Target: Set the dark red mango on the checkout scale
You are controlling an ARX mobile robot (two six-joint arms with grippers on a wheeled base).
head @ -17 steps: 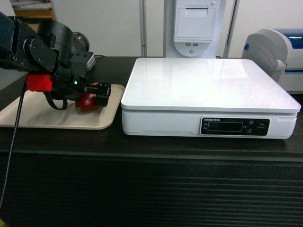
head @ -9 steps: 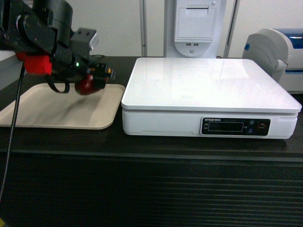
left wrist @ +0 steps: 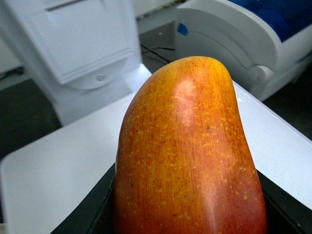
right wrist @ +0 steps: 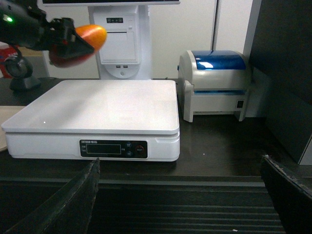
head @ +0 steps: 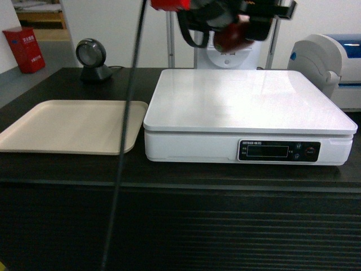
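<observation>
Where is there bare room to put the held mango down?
The scale platform is bare edge to edge, right under the left pincer gripping the dark red mango. The beige tray to its left also lies bare. It is tighter at the back, near the printer stand and the label printer.

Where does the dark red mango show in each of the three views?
Head: dark red mango at top centre, held above the scale.
Left wrist: fills the middle, over the scale.
Right wrist: upper left, in the left gripper.
Shared landmark: the scale.
</observation>
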